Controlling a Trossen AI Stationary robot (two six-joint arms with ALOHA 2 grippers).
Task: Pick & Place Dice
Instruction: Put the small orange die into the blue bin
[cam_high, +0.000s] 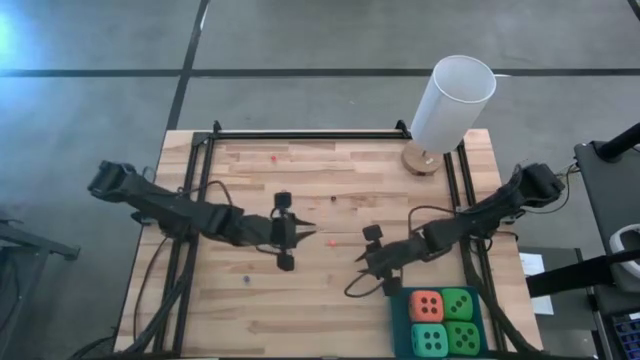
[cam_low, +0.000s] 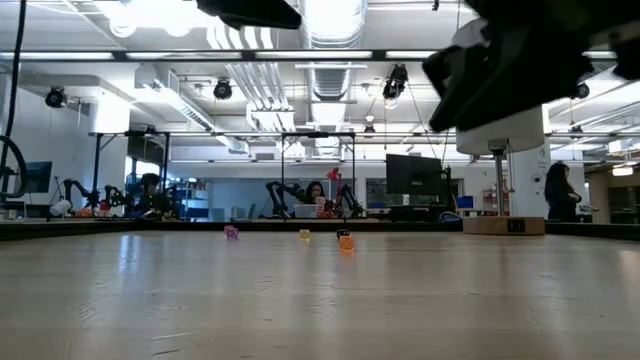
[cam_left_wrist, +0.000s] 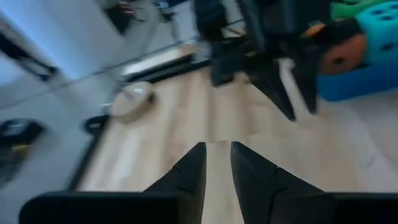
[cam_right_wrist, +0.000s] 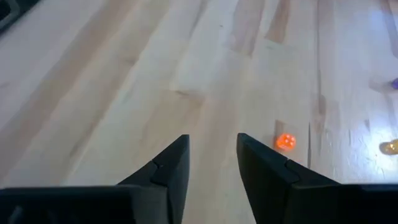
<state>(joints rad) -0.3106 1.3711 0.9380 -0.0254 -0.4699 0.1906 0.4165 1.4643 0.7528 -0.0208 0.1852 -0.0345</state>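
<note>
Dice (cam_high: 443, 322), four soft-looking cubes, sit packed in a blue tray (cam_high: 398, 322) at the table's 5 o'clock. They look light and squashy, so pinch gently across opposite flat faces, outer sides first. Right gripper (cam_high: 360, 260), at the tray's 10 o'clock, is part-open and empty. Left gripper (cam_high: 312, 232), mid-table, shows a narrow empty gap.

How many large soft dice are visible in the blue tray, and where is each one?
4, packed two by two in the blue tray at the table's near right corner: orange-red die, green die, turquoise die, second green die. None appears hidden.
</note>
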